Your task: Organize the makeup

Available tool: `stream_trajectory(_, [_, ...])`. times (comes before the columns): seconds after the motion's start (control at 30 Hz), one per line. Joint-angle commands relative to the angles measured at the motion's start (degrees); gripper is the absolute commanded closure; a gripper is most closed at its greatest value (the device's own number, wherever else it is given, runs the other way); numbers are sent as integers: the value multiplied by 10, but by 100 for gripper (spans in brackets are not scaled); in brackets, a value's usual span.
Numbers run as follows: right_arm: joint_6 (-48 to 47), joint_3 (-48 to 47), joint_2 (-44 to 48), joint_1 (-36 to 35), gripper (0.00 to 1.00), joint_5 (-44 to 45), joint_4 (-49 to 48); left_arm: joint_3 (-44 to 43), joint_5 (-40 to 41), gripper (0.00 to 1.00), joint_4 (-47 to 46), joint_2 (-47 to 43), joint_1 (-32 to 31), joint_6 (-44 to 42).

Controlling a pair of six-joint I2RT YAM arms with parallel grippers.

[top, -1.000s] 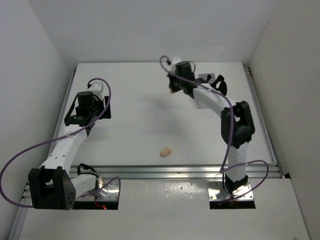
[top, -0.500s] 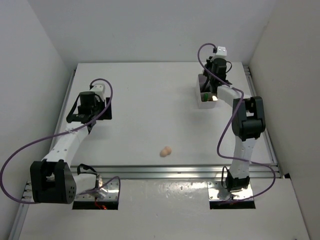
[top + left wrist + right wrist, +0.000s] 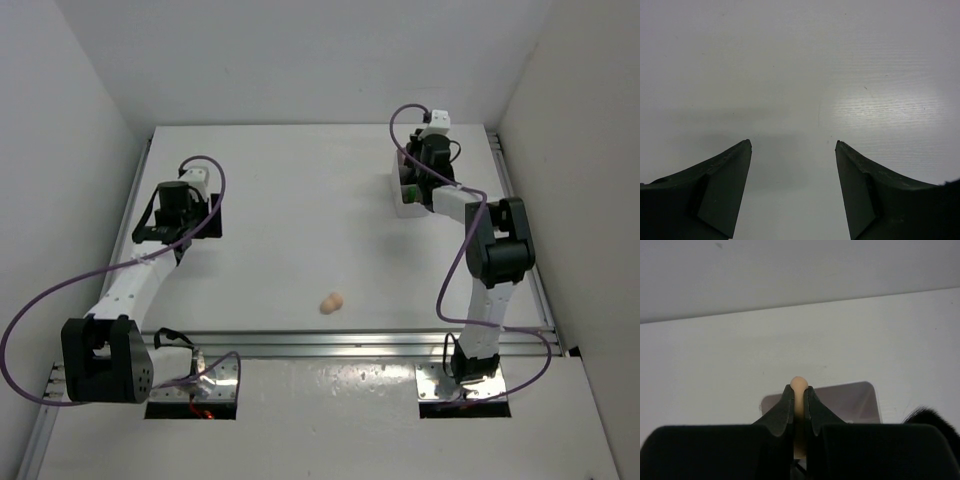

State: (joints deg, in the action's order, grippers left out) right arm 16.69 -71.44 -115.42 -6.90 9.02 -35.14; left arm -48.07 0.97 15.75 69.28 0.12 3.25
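A peach sponge (image 3: 798, 384) is squeezed thin between the fingers of my right gripper (image 3: 798, 390), which is shut on it. That gripper (image 3: 413, 180) hangs over the white compartmented box (image 3: 401, 207) at the back right of the table. Below the fingers an open box compartment (image 3: 852, 401) shows. A second peach egg-shaped sponge (image 3: 332, 302) lies loose on the table near the front middle. My left gripper (image 3: 792, 144) is open above bare table with nothing between its fingers; it sits at the left side (image 3: 163, 232). Something green (image 3: 410, 190) shows inside the box.
A black brush tuft (image 3: 934, 415) pokes in at the right edge of the right wrist view. White walls close in the table at the back and both sides. A metal rail (image 3: 340, 343) runs along the front edge.
My right arm swung from the table's back middle over to the box at the back right, carrying the sponge, then settled slightly. The left arm stayed put.
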Motion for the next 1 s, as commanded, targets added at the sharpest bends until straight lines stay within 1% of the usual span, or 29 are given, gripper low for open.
stream_trajectory(0.0, [-1, 6, 27, -7, 100, 4, -12, -21, 3, 26, -19, 3, 6, -8])
stream_trajectory(0.2, [-1, -8, 13, -7, 100, 6, 10, -21, -2, 26, -19, 3, 6, -8])
stream_trajectory(0.33, [-14, -35, -3, -6, 100, 16, 35, -21, -2, 26, -19, 3, 6, -8])
stream_trajectory(0.53, [-19, -53, -24, -8, 100, 23, 16, -16, -2, 26, -19, -2, 6, -8])
stream_trajectory(0.63, [-20, -62, -29, -9, 100, 20, 25, -16, -2, 26, -19, -2, 6, -8])
stream_trajectory(0.7, [-17, -57, -29, -10, 98, 20, 34, -16, -2, 26, -19, -2, 6, -8])
stream_trajectory(0.8, [-11, -39, -21, -11, 80, 22, 27, -16, -2, 26, -19, -7, 6, -8])
stream_trajectory(0.83, [-13, -34, -20, -11, 75, 19, 24, -16, -2, 26, -19, -7, 6, -8])
stream_trajectory(0.87, [-13, -32, -16, -11, 66, 13, 26, -16, -2, 26, -19, -7, 6, -8])
stream_trajectory(0.93, [-14, -30, -9, -8, 59, 6, 30, -10, -2, 26, -19, -12, 6, -8])
stream_trajectory(0.97, [-13, -31, -1, -10, 54, -7, 32, -10, -2, 26, -19, -12, 6, -8])
